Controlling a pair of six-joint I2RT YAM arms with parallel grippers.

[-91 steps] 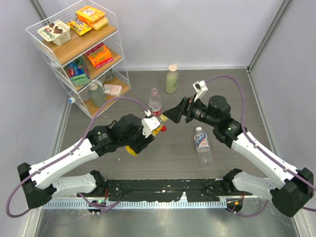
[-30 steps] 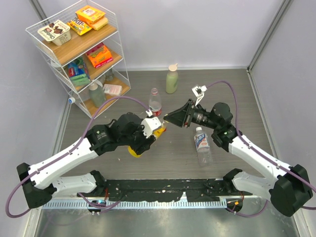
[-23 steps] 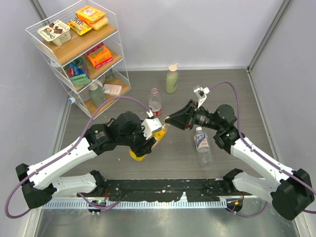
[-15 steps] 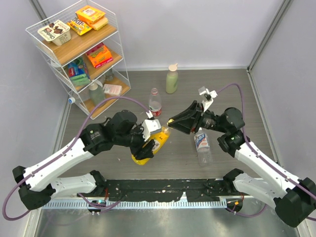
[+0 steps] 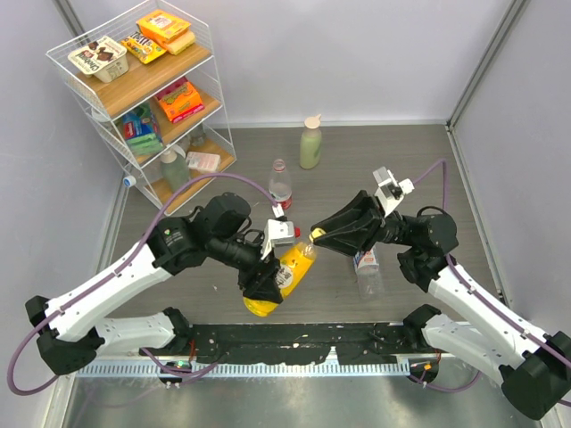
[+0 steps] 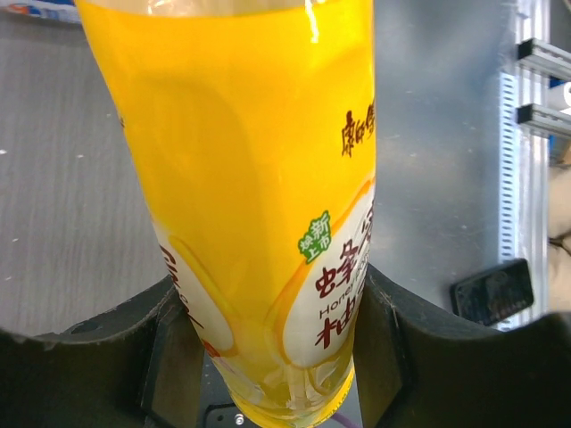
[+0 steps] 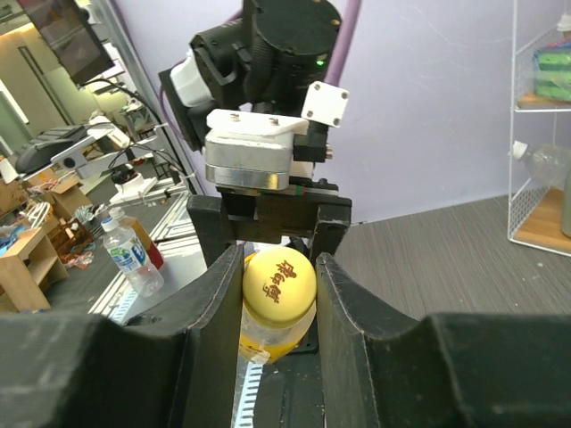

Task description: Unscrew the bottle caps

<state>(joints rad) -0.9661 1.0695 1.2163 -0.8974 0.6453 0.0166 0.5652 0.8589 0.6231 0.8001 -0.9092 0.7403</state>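
a lab: panel-walled test table (image 5: 401, 152), monitor (image 7: 61, 31) nearby.

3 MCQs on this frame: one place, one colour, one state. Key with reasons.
1. The pale green bottle stands:
A) on the rack's top shelf
B) on the table beyond the arms
C) on the rack's bottom shelf

2. The drink bottle in the left end effector is:
A) yellow
B) red
C) blue

3. The right end effector is:
A) open
B) shut on the yellow cap
C) shut on a snack box

1B: upright on bare table.
2A: yellow body fills left wrist view.
3B: cap clamped in right wrist view.
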